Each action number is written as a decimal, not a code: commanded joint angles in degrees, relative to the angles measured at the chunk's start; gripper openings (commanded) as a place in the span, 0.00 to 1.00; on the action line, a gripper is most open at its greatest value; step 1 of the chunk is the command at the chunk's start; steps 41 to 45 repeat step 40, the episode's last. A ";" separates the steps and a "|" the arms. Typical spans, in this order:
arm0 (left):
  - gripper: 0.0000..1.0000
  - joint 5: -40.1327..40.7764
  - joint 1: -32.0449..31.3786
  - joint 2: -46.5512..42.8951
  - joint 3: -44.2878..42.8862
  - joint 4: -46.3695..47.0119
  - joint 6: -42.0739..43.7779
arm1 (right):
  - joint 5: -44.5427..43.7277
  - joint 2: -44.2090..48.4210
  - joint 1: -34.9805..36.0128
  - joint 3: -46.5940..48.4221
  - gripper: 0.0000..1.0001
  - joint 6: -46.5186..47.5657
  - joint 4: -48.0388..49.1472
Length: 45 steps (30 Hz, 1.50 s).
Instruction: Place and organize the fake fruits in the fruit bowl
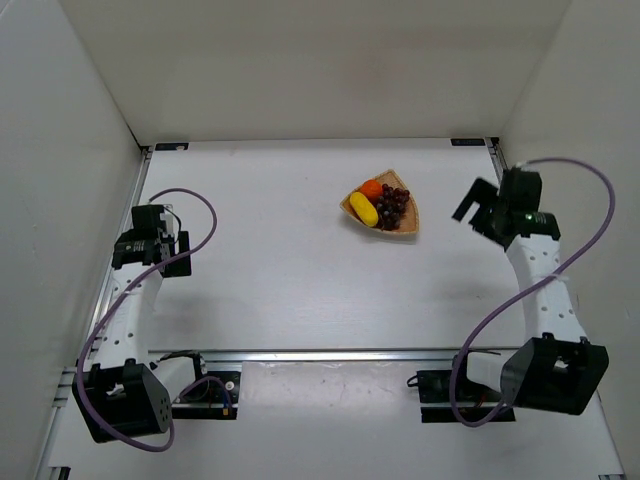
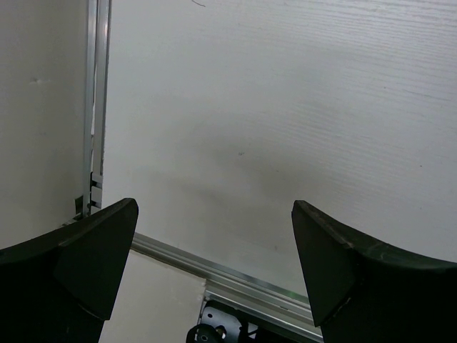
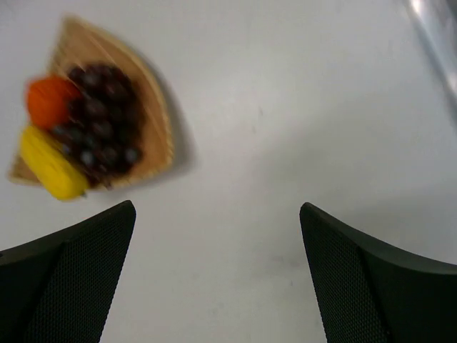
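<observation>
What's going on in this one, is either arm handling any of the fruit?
Nothing is being handled right now. The orange, the yellow banana piece and the purple grape bunch all lie together in the wicker basket. The right gripper is open and empty, off to the basket's right and apart from it. The left gripper is open and empty too, over bare table far to the left. The placing looks done.
</observation>
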State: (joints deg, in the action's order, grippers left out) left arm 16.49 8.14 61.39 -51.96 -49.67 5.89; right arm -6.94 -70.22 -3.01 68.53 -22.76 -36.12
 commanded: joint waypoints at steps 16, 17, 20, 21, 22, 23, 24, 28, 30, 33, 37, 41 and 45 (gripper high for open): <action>1.00 -0.41 0.38 -2.41 0.46 1.33 -0.27 | 13.35 12.64 -10.44 -17.46 1.00 -2.46 -11.17; 1.00 -0.41 0.38 -2.41 0.46 1.33 -0.27 | 13.36 12.65 -10.44 -17.47 1.00 -1.94 -11.69; 1.00 -0.41 0.38 -2.41 0.46 1.33 -0.27 | 13.36 13.97 -10.44 -18.87 1.00 -1.93 -11.69; 1.00 -0.41 0.38 -2.41 0.46 1.33 -0.27 | 13.36 14.57 -10.44 -19.57 1.00 -1.41 -11.69; 1.00 -0.41 0.38 -2.41 0.46 1.33 -0.27 | 13.36 14.58 -10.44 -19.58 1.00 -1.41 -11.69; 1.00 -0.41 0.38 -2.41 0.46 1.33 -0.27 | 13.36 15.28 -10.44 -20.19 1.00 -1.41 -12.22; 1.00 -0.41 0.38 -2.41 0.46 1.33 -0.27 | 12.83 15.28 -10.44 -20.19 1.00 -0.88 -12.22; 1.00 -0.41 0.38 -2.41 0.46 1.33 -0.27 | 12.83 15.28 -10.44 -20.72 1.00 -0.88 -12.22; 1.00 -0.41 0.38 -2.41 0.46 1.33 -0.27 | 12.83 15.28 -10.44 -20.72 1.00 -0.88 -12.22; 1.00 -0.41 0.38 -2.41 0.46 1.33 -0.27 | 13.44 15.28 -10.44 -21.25 1.00 -0.88 -11.61; 1.00 -0.41 0.38 -2.41 0.46 1.33 -0.27 | 13.97 14.67 -10.44 -21.25 1.00 -1.41 -10.99; 1.00 -0.41 0.38 -2.41 0.46 1.33 -0.27 | 16.07 14.67 -10.44 -21.86 1.00 -2.02 -8.89; 1.00 -0.41 0.38 -2.41 0.46 1.33 -0.27 | 16.07 14.67 -10.44 -21.86 1.00 -2.02 -8.89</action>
